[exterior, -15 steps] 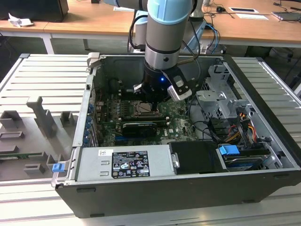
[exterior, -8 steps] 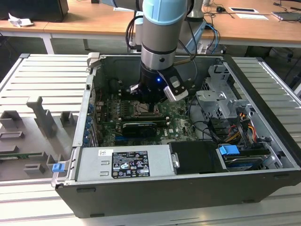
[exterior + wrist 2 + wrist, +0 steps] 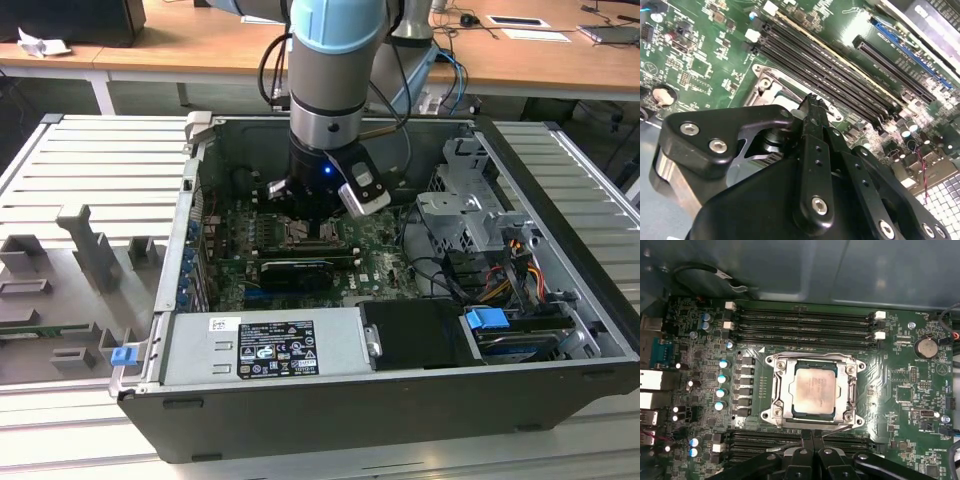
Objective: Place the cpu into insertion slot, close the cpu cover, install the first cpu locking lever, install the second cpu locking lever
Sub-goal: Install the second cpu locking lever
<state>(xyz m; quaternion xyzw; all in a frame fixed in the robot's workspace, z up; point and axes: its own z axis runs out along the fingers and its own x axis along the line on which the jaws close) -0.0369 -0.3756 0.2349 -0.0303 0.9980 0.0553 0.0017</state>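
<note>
The cpu lies flat in the insertion slot, its pale metal face showing through the cut-out of the cpu cover. The silver cover lies down flat over the slot. A thin wire locking lever runs slanted along the socket edge nearest my fingers. My gripper is shut, fingers pressed together with nothing between them, its tip right at that edge. In the second wrist view the gripper hangs just over the insertion slot's rim. In the exterior view the arm reaches down into the computer case above the socket.
Long black memory slots flank the socket on two sides. A row of blue-topped capacitors and a coin battery sit nearby. An expansion card, the power supply, drive cage and case walls hem in the board.
</note>
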